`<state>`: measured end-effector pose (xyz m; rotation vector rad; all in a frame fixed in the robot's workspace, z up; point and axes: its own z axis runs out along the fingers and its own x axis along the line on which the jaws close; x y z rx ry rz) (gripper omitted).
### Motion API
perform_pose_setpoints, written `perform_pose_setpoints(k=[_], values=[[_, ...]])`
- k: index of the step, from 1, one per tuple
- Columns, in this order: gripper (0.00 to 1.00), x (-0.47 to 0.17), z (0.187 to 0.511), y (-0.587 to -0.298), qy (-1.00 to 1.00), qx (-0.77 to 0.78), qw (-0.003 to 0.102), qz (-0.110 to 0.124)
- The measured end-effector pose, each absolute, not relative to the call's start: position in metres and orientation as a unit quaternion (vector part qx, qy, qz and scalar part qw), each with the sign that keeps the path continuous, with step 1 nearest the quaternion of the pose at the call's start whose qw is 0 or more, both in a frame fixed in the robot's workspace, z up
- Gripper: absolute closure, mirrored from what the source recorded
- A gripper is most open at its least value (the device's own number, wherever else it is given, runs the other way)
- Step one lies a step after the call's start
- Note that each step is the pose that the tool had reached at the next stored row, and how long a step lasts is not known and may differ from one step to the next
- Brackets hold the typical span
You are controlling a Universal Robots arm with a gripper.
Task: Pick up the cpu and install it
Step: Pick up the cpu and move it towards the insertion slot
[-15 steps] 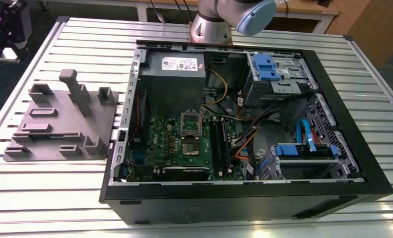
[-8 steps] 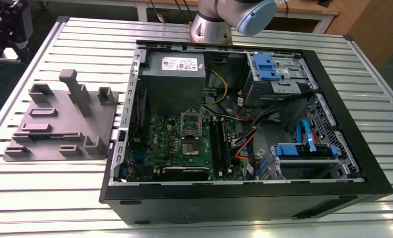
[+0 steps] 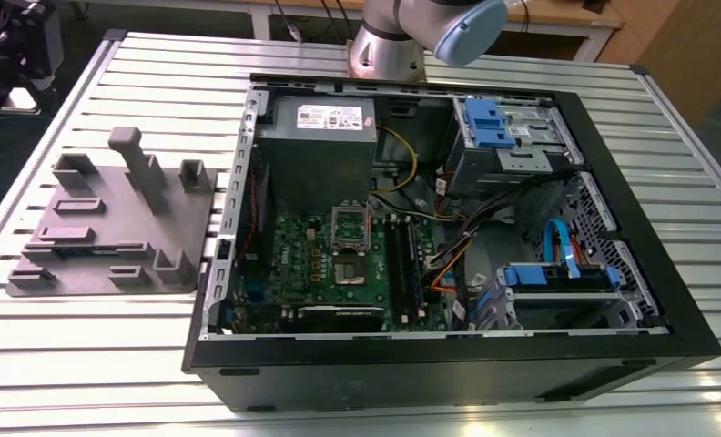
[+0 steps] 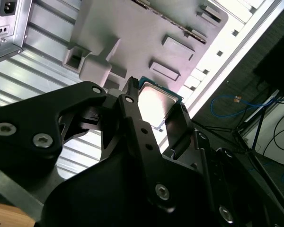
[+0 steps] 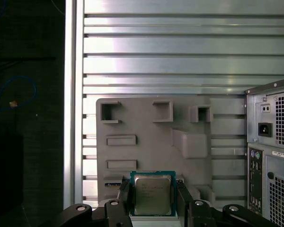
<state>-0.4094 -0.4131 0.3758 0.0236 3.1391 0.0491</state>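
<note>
Jaws of the gripper [image 5: 153, 203] clamp the cpu [image 5: 153, 191] by two opposite edges, which we judge keeps its metal top flat and its contacts untouched. Well beyond the jaws lies the grey fixture tray [image 5: 137, 120]; the computer case [image 5: 274, 156] stands off to one side.

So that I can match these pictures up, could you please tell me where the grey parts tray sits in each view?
Exterior view: the grey parts tray lies on the slatted table, at the exterior view's left of the computer case.
First wrist view: it lies behind the cpu that the gripper grips, beside the computer case.
Second wrist view: it lies beyond the gripped cpu.
Shared landmark: the computer case.
</note>
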Motion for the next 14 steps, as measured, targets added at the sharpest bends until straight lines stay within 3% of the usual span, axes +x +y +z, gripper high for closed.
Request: perform_pose_setpoints(k=[14], values=[[0.53, -0.4018, 0.3758, -0.4132, 1.000, 0.008, 0.001, 0.016]])
